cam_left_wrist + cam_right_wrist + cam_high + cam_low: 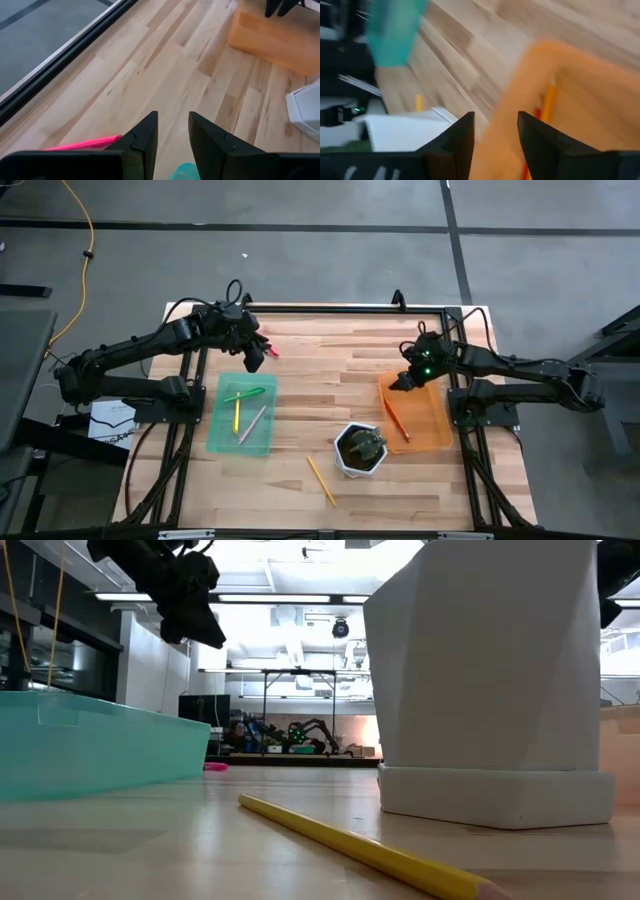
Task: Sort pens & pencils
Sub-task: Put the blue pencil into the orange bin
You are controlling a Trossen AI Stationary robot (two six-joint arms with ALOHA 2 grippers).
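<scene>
A pink pen (270, 351) lies on the table just past the far edge of the teal tray (214, 442). The pink pen (82, 145) also shows beside my left fingers. My left gripper (255, 357) hovers open above it, well off the table (190, 600). Green, yellow and grey pens (243, 408) lie in the teal tray. My right gripper (404, 381) is open and empty over the far left corner of the orange tray (432, 432). Two pencils (546, 106) lie in that tray. A yellow pencil (322, 480) lies on the table near the front.
A white faceted pot (360, 450) with a plant stands between the two trays, close to the orange one; it fills the low view's right (490, 680). The yellow pencil (370, 852) lies in front of it. Bare wood (330, 360) stretches between the grippers.
</scene>
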